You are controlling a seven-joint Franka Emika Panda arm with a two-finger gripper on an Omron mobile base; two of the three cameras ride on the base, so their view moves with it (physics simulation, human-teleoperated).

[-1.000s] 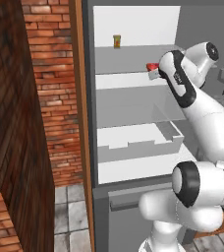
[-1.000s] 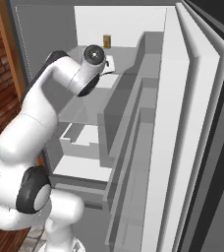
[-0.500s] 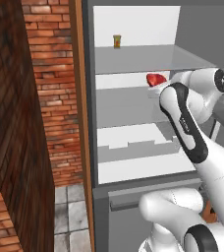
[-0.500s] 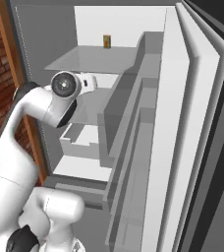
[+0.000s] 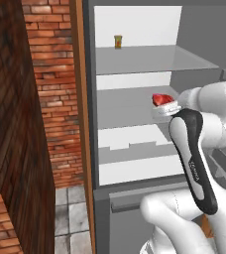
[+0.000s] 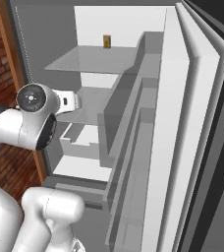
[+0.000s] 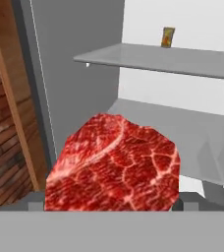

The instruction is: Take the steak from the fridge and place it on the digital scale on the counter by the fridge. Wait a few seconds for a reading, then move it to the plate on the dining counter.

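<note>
The only writing on me is a small line of letters down the dark strip of my forearm [image 5: 196,167], too small to read. The jar [image 7: 168,36] on the top shelf has a label, but it is only a blur of yellow and red.

The steak [image 7: 114,165] sits right in my claw [image 7: 113,204]. In the hand view it spans the whole gap between my fingertips [image 7: 188,199], one at 9 o'clock of it and one at 3 o'clock. My jaws stand wide apart, closed on the steak's two sides. In the left base view the steak [image 5: 161,99] rides at 12 o'clock of the claw [image 5: 165,106], out in front of the fridge [image 5: 135,20], with its middle shelf [image 5: 125,106] behind it. I cannot tell how far in front of the shelf it is. The jar [image 5: 118,41] is well apart from it, up toward 11 o'clock.

My arm rises from 5 o'clock in that view. The forearm stands nearly upright, and the wrist bends over toward 9 o'clock in front of the fridge. In the right base view my round wrist joint [image 6: 33,97] faces the camera, and the hand reaches toward 3 o'clock in front of the same shelf [image 6: 92,101].
</note>
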